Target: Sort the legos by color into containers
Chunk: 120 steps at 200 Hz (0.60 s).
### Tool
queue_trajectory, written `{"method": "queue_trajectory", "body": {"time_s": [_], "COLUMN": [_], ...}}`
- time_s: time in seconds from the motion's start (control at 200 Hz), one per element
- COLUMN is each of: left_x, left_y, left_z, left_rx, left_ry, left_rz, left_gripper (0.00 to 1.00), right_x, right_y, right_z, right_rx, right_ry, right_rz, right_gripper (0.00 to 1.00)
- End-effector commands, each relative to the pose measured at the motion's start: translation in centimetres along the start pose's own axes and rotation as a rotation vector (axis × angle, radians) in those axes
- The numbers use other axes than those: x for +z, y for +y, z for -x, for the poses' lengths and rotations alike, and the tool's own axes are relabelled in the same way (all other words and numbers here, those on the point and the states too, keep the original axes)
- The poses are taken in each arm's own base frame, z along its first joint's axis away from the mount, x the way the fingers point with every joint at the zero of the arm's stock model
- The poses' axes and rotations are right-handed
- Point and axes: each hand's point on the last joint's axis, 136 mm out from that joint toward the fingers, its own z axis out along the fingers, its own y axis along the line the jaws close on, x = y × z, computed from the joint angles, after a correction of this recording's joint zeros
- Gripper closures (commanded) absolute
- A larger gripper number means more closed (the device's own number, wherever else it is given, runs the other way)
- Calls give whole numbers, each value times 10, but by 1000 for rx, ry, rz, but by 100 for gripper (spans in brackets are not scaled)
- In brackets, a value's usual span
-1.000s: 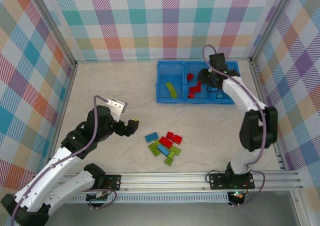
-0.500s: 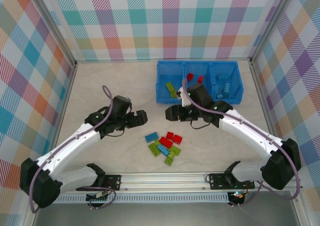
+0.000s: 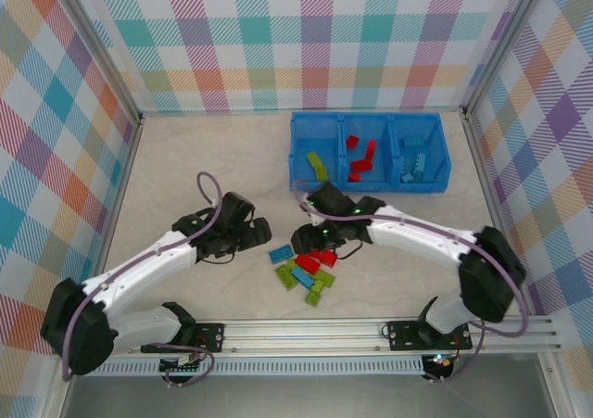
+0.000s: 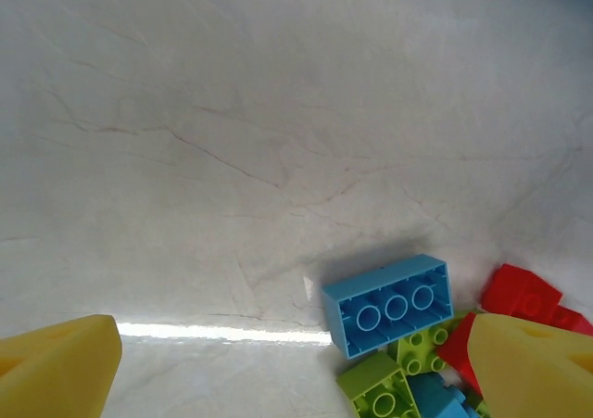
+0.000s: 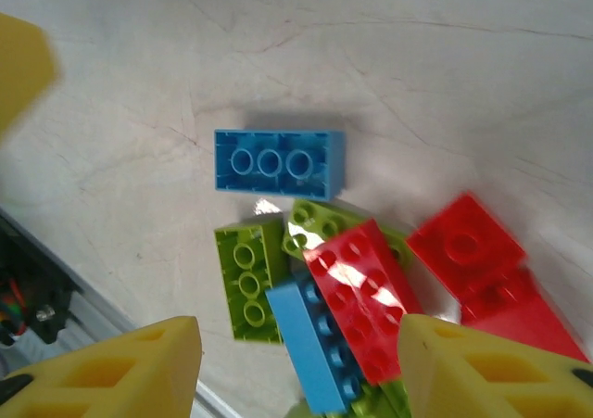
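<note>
Lettering, labels, brands, numbers, signs: none legible. Nothing readable on the legos (image 5: pixel 278 164) or on the blue bin (image 3: pixel 294 154).

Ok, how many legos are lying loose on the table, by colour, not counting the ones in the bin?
Red legos: 3
Blue legos: 2
Green legos: 5, some partly buried under other bricks, so this count is less certain
Total: 10 loose
</note>
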Motion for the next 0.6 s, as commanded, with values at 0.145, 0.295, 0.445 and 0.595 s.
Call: {"method": "queue_trajectory", "body": {"time_s": [0.145,0.295,0.445,0.595], "left_x": [-54,-68,-75,-75], "left_y": [28,28,33,34], "left_z": [17,12,12,13], "left_rx": [76,81,48,56], "left_ry": [-193,-241,-285,-280], "left_rz": [5,-98,-126,-113], "left_gripper": [2,2,2,3], "right_x": [41,62,71,78], "right_y": [-2,-1,-17,-23], "right_z": [20,22,25,19], "right_rx": [-90,-88,-68,-57], "right_ry": [53,105,93,117], "right_rz": [-95,-98,-178,-192], "right_gripper": [57,63,76,82]}}
